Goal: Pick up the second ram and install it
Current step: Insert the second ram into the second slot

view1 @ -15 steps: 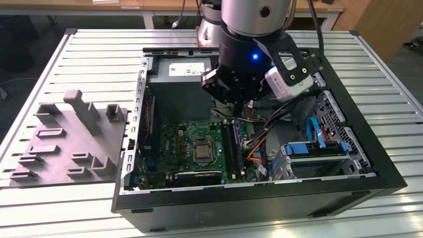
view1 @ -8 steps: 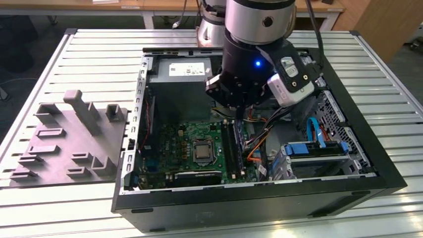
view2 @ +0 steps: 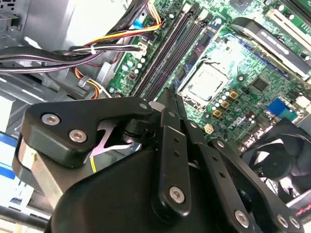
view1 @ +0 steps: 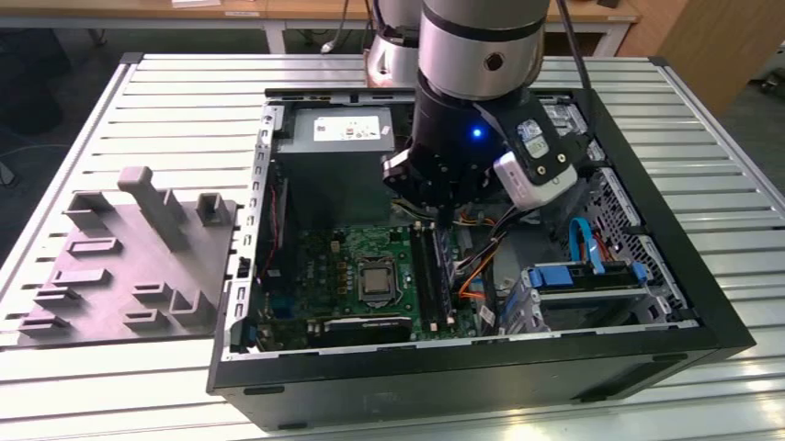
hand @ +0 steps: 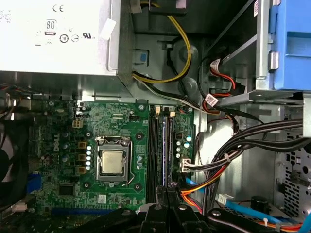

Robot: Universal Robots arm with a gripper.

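The claw is closed, apparently pinching the second ram, a blue-green strip running edge-on out from its tips, with the black memory slots just below the claw. Step judged: stick over the board, not yet seated. Seating calls for keeping it parallel over a free slot, then pushing straight down.

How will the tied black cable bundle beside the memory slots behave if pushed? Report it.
The black cable bundle would probably flex and spring back, not stay put: it hangs in a loose arc. Its white tie should make the strands shift together. It looks light, but it ends at a connector on the motherboard, so a hard push might strain that plug.
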